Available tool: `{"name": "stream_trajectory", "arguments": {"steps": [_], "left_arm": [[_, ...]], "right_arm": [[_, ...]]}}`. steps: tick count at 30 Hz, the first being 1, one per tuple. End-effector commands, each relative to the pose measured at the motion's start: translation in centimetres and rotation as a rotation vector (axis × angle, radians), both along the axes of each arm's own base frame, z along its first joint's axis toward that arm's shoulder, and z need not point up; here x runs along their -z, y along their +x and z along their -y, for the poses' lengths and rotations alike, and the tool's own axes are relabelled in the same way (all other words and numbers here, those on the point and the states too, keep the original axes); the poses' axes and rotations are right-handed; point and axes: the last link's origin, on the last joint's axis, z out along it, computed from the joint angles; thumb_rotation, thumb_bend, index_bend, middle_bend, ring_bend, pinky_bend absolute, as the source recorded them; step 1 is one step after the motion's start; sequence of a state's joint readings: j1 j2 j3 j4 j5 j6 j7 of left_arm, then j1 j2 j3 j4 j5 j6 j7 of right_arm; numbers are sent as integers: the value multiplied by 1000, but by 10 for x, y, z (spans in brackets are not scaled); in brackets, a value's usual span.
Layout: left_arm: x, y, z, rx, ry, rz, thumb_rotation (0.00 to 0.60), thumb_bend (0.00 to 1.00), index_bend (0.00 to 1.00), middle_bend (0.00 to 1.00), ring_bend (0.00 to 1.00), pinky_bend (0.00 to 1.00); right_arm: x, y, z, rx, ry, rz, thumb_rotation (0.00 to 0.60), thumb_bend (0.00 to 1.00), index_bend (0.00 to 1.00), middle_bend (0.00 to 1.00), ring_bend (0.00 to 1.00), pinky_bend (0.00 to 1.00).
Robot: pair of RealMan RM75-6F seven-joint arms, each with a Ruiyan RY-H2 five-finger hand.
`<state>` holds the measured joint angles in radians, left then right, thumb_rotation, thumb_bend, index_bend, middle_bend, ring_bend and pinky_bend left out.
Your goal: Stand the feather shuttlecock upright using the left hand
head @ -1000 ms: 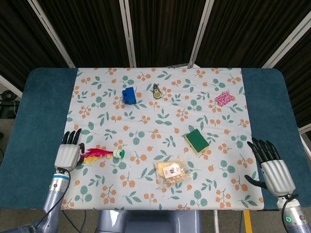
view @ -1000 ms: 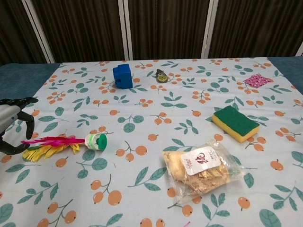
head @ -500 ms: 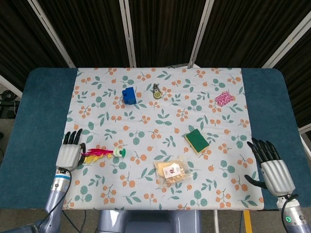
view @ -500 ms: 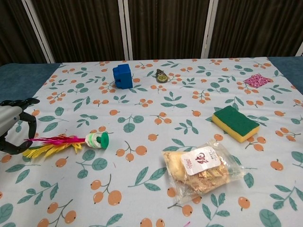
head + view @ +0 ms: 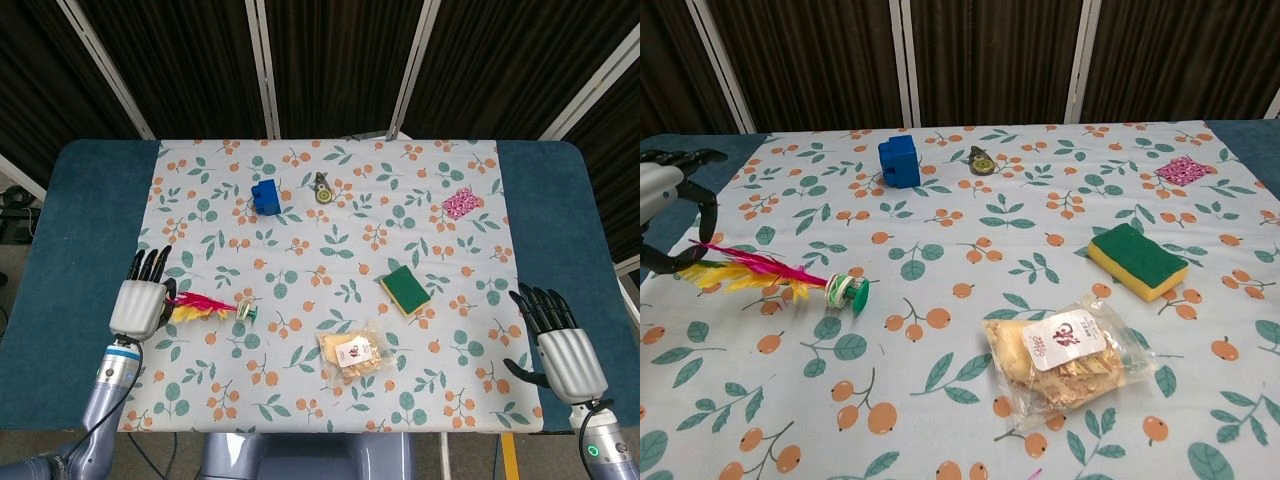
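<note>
The feather shuttlecock (image 5: 765,274) has pink, red and yellow feathers and a green-and-white disc base (image 5: 848,293). It slants: the base rests on the cloth and the feather end is raised to the left. My left hand (image 5: 668,218) pinches the feather tips at the table's left edge. From above, the left hand (image 5: 137,305) is just left of the shuttlecock (image 5: 205,305). My right hand (image 5: 565,355) hovers at the near right corner, fingers spread and holding nothing.
A blue block (image 5: 899,160) and a small metal trinket (image 5: 982,161) lie at the back. A green-and-yellow sponge (image 5: 1137,260), a clear snack bag (image 5: 1065,355) and a pink patterned item (image 5: 1183,169) occupy the right half of the floral cloth (image 5: 960,230).
My left hand has risen and moved slightly back, lifting the feather end off the cloth. The shuttlecock went from lying flat to slanted, and its base slid a little. The right hand stayed still.
</note>
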<state>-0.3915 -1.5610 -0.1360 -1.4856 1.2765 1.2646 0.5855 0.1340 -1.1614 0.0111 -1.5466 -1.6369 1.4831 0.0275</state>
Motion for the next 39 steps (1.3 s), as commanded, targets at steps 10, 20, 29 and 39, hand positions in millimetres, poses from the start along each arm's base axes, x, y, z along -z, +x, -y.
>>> {"name": "stream_trajectory", "arguments": {"steps": [10, 20, 29, 39], "left_arm": [[-51, 74, -31, 287, 49, -303, 600, 444, 631, 0, 0, 8], [-45, 101, -28, 420, 42, -339, 600, 443, 653, 0, 0, 25], [-34, 107, -19, 480, 18, -342, 600, 445, 662, 0, 0, 30], [-25, 116, -16, 490, 9, -307, 600, 444, 662, 0, 0, 30]], "right_arm": [[1, 0, 0, 2, -1, 0, 600, 82, 38, 0, 0, 0], [0, 0, 1, 7, -1, 5, 600, 81, 38, 0, 0, 0], [0, 1, 0, 8, 2, 11, 600, 81, 38, 0, 0, 0], [0, 0, -1, 7, 3, 8, 600, 81, 38, 0, 0, 0]]}}
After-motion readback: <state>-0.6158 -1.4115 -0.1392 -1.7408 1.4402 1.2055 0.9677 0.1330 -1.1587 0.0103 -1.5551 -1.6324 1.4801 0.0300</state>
